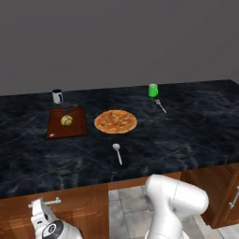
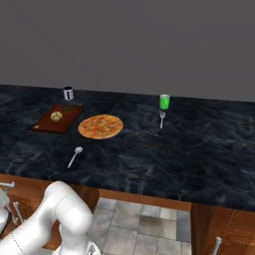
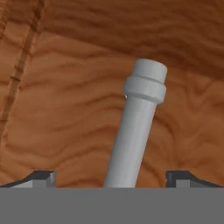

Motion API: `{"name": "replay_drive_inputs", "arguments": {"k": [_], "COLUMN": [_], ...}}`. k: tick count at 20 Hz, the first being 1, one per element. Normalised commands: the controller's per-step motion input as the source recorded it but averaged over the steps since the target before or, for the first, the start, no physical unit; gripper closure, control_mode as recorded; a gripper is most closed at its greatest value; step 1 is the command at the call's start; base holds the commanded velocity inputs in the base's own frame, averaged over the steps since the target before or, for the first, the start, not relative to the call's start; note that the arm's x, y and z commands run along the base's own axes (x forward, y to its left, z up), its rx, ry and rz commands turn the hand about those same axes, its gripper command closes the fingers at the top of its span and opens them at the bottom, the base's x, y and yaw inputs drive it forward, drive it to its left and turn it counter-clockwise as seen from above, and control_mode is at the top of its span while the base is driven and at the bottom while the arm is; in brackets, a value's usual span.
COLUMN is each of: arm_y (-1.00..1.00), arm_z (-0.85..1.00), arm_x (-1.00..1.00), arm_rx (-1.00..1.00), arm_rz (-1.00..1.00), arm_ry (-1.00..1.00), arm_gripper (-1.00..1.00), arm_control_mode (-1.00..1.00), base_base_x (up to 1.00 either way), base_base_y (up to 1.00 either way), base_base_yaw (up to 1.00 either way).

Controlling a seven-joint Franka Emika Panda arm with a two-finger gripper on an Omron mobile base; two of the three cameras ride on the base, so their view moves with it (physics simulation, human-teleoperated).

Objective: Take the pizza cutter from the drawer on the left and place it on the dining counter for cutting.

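Presently the jaws stand wide open, holding nothing, astride the closed drawer's [image 3: 65, 109] silver handle [image 3: 133, 131].

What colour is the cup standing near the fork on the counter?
Bright green cup, clearest in the right base view.

Pizza [image 1: 115, 122] sits mid-table with a brown cutting board [image 1: 74, 128] holding a yellowish ball [image 1: 66, 120] to its left, white mug [image 1: 57, 96] behind that, white spoon [image 1: 117, 152] nearer, green cup [image 1: 153, 90] and fork [image 1: 160, 105] far right.
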Motion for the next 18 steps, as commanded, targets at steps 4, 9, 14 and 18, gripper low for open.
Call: {"name": "replay_drive_inputs", "arguments": {"k": [4,9,14,18], "arm_y": [0.0,0.0,0.0,0.0], "arm_z": [-0.1,-0.09,0.0,0.0], "arm_x": [0.28,0.16,0.0,0.0], "arm_rx": [0.0,0.0,0.0,0.0], "arm_rz": [0.0,0.0,0.0,0.0], "arm_ry": [-0.09,-0.05,0.0,0.0], "arm_gripper": [-1.0,-1.0,-1.0,-1.0], "arm_control_mode": [-1.0,-1.0,-1.0,-1.0], "base_base_x": [0.0,0.0,0.0,0.0], "base_base_y": [0.0,0.0,0.0,0.0], "base_base_yaw": [0.0,0.0,0.0,0.0]}}
